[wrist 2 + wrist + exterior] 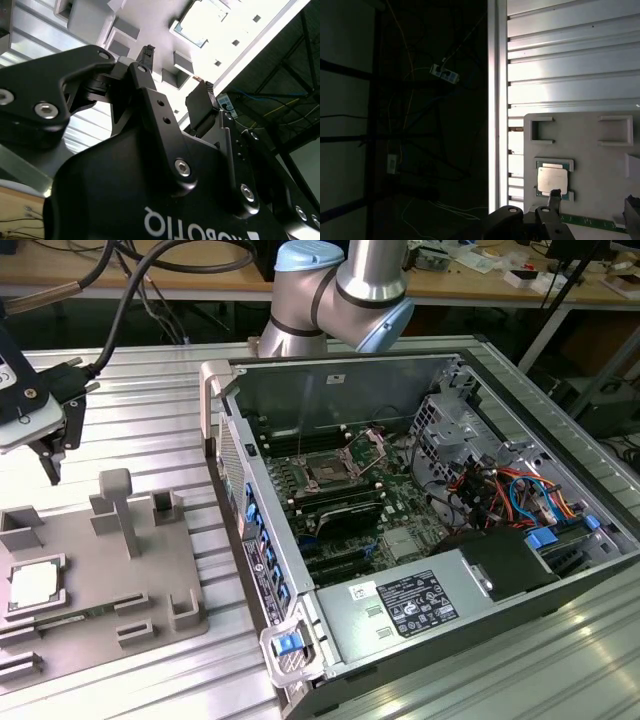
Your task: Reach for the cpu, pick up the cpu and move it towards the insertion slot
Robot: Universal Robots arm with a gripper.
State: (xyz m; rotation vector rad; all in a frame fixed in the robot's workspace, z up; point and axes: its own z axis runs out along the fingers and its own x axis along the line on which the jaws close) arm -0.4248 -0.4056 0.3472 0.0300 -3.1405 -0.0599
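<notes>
A big open computer box point(330, 385) sits on the metal table point(150, 400), on the exterior view's right. Inside it is the insertion slot point(328, 472), a square with a dark middle and a shiny frame.

On the exterior view's left lies a flat grey tray point(100, 590). The cpu point(32, 585) rests in a square nest in that tray, well apart from the slot.

The gripper point(58, 448) hangs in the air above the tray. Its two black fingers point(147, 54) are wide apart, with nothing between them. The cpu is lower than the fingers and not touched. In the exterior view it lies below them, toward the left side of the tray. In the first wrist view one fingertip lines up just in front of the cpu point(552, 180).

The cpu is a small flat square, all sides alike, with a pale shiny top and a thin darker rim.
</notes>
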